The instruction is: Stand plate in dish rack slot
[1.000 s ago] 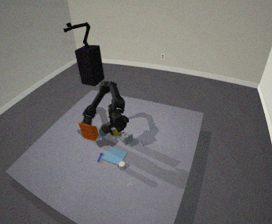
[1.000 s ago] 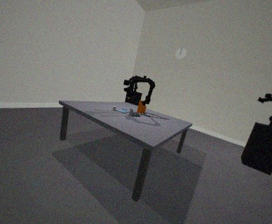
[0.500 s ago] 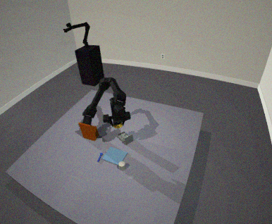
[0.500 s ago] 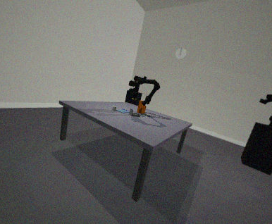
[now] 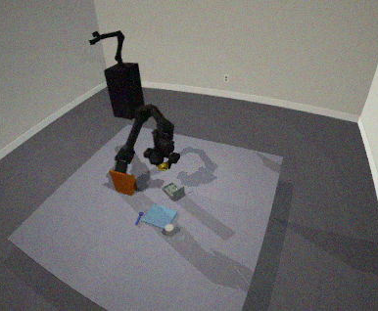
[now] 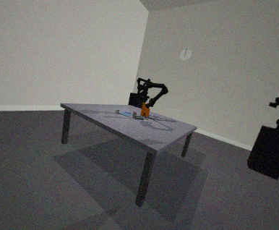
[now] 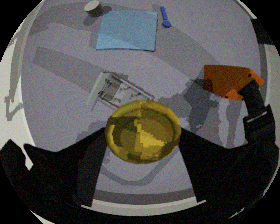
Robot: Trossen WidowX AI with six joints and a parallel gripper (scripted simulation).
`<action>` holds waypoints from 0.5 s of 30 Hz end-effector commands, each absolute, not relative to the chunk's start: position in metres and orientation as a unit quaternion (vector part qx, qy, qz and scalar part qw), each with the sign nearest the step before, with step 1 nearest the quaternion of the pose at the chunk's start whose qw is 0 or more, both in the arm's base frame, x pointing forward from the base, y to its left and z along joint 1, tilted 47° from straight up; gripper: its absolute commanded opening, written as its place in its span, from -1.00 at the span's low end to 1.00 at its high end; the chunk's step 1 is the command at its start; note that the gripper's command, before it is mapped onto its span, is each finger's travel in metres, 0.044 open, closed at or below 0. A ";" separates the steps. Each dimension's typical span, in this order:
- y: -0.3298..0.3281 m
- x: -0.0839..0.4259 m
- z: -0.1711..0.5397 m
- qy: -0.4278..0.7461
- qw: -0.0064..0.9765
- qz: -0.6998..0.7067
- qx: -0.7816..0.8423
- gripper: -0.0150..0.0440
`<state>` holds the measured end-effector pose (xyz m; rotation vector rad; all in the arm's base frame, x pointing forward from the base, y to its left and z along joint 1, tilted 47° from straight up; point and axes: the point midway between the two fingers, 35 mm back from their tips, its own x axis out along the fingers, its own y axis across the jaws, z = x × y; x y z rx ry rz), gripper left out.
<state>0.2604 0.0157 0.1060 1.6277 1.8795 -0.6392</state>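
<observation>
The yellow plate (image 5: 163, 166) (image 7: 141, 132) is held above the table between the fingers of my gripper (image 7: 142, 132), one finger at each side of its rim. The gripper is shut on it. In the wrist view the plate's round face is toward the camera. The small grey dish rack (image 5: 173, 191) (image 6: 135, 116) (image 7: 120, 90) stands on the table, just beyond the plate in the wrist view. The plate overlaps the rack's near corner there. In the top view the plate hangs behind and a little left of the rack, apart from it. The plate cannot be made out in the exterior view.
An orange block (image 5: 123, 183) (image 6: 144, 110) (image 7: 223, 80) stands by the arm's base. A light blue square (image 5: 159, 216) (image 7: 127, 31) lies past the rack, with a blue spoon-like thing (image 5: 139, 218) (image 7: 165, 17) and a pale cylinder (image 5: 169, 228) (image 7: 93, 7) beside it.
</observation>
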 end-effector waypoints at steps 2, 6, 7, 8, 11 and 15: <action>0.027 0.247 0.118 0.679 0.233 -0.292 0.631 -0.49; 0.036 0.237 0.124 0.659 0.188 -0.337 0.646 -0.49; 0.038 0.234 0.126 0.653 0.177 -0.348 0.649 -0.49; 0.040 0.231 0.127 0.647 0.166 -0.359 0.652 -0.49; 0.046 0.222 0.132 0.629 0.131 -0.391 0.659 -0.49; 0.051 0.215 0.135 0.613 0.102 -0.416 0.664 -0.49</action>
